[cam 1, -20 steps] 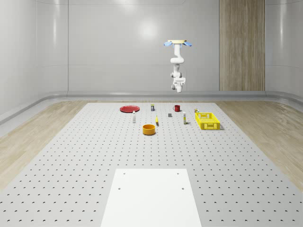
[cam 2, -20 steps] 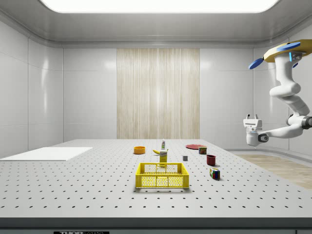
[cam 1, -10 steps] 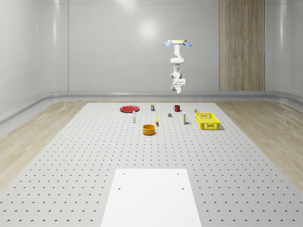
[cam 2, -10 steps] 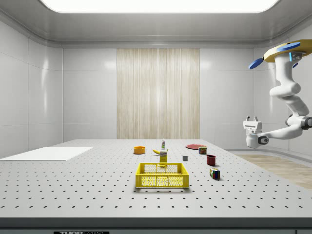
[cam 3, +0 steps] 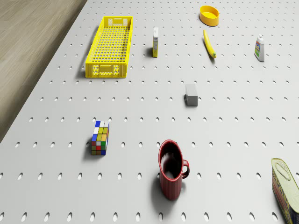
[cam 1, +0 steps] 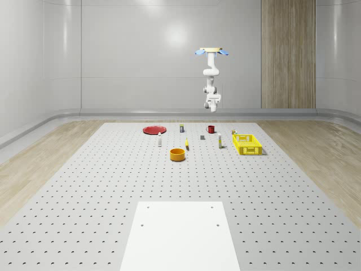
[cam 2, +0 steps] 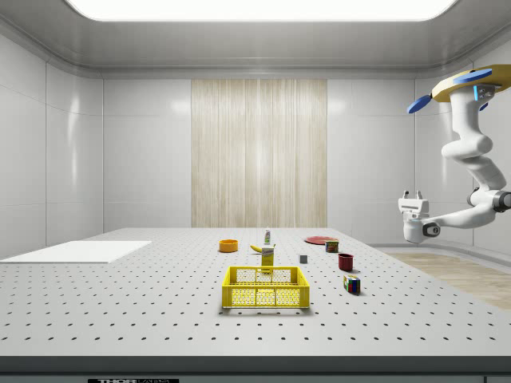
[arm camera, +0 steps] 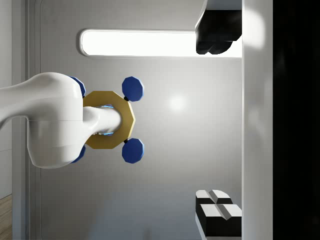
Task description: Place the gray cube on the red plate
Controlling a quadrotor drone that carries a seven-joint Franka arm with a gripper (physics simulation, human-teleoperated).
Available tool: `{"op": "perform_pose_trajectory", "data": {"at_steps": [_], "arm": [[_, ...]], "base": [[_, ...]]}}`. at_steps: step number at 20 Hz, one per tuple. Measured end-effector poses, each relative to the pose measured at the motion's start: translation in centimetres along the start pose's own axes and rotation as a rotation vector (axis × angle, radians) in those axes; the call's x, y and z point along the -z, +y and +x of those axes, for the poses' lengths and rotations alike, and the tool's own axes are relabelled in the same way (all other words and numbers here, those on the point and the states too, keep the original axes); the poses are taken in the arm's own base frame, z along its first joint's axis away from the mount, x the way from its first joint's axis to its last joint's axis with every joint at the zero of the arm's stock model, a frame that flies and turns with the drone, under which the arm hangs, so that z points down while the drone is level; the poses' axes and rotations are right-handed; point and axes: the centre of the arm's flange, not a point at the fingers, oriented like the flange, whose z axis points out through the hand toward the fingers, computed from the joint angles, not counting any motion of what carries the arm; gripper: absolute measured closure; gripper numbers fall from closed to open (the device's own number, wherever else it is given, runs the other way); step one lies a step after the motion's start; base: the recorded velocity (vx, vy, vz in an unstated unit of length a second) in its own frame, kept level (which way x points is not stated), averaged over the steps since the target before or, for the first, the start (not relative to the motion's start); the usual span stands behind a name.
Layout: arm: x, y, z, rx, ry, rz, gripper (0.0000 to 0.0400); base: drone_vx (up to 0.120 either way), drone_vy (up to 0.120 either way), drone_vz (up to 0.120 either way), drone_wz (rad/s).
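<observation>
- The quadrotor drone w/ yellow body and blue rotors hovers high in the air, near the far edge of the perforated gray table; its white jointed arm hangs below it and bends out sideways.
- The white two-finger gripper is well above the table and points up. In the wrist view the two black-tipped fingers stand clearly apart, w/ nothing between them: the hand is open and holds nothing.
- The small gray cube lies on the table, far below the gripper and well apart from it. In the side view it is low and toward the side view's left from the hand.
- The flat round red plate rests on the table, also far below the hand, at the far part of the surface; cube and plate are well apart.
- Near the cube: a dark red mug, a multicoloured puzzle cube, a yellow banana, and a small upright carton.
- Further from the hand: a yellow mesh plastic crate, an orange round bowl, a small white bottle, a printed food can.
- A white flat panel lies at the near end of the table, very far from the hand.
</observation>
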Motion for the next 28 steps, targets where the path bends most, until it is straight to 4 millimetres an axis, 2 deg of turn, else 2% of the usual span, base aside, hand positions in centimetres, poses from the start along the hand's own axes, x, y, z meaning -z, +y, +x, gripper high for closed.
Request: {"op": "perform_pose_trajectory", "data": {"at_steps": [17,19,28], "arm": [[0.02,-0.01,-0.19,0.0,0.019,-0.001,0.0],[0.02,-0.04,-0.24,0.0,0.024,-0.004,0.0],[-0.03,-0.5,-0.79,0.001,0.08,-0.05,0.0]], "base": [[0.0,0.0,0.0,0.0],[0.02,-0.1,0.0,0.0],[0.12,-0.12,0.0,0.0]]}}
